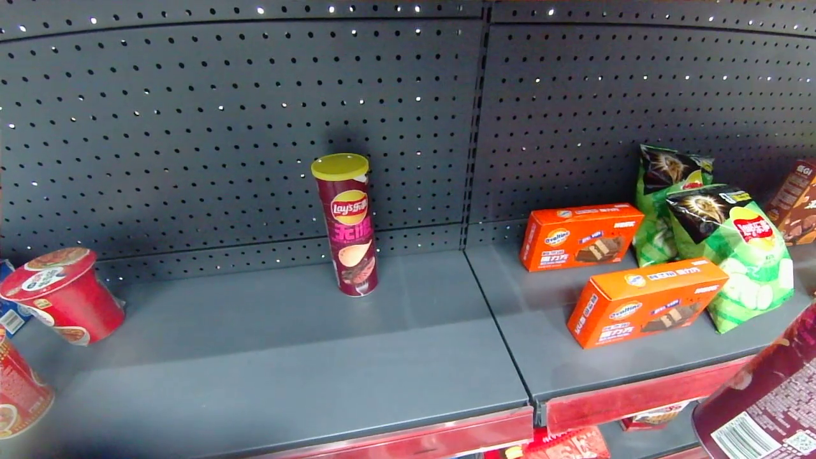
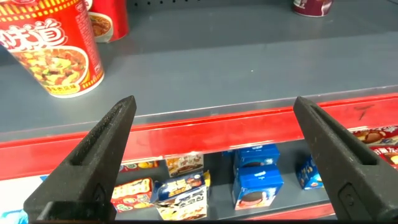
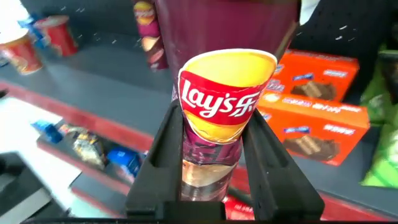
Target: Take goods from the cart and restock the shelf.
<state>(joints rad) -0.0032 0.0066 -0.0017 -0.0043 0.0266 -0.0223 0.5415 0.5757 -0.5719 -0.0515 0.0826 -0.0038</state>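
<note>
A maroon chip can (image 1: 345, 223) with a yellow lid stands upright at the back of the grey shelf (image 1: 287, 357), near its middle. My right gripper (image 3: 219, 124) is shut on a second maroon chip can (image 3: 224, 106), held in front of the shelf's right part. That held can (image 1: 765, 401) also fills the head view's lower right corner. My left gripper (image 2: 214, 106) is open with nothing between its fingers (image 2: 106, 149). It hangs just in front of the shelf's red front rail (image 2: 217, 127), by a red noodle cup (image 2: 56, 43).
On the shelf's right section lie two orange boxes (image 1: 580, 236) (image 1: 647, 299), with green chip bags (image 1: 733, 255) and a brown box (image 1: 797, 204) beyond. Red noodle cups (image 1: 64, 293) (image 1: 19, 389) sit at the left end. A lower shelf holds blue packs (image 2: 255, 180).
</note>
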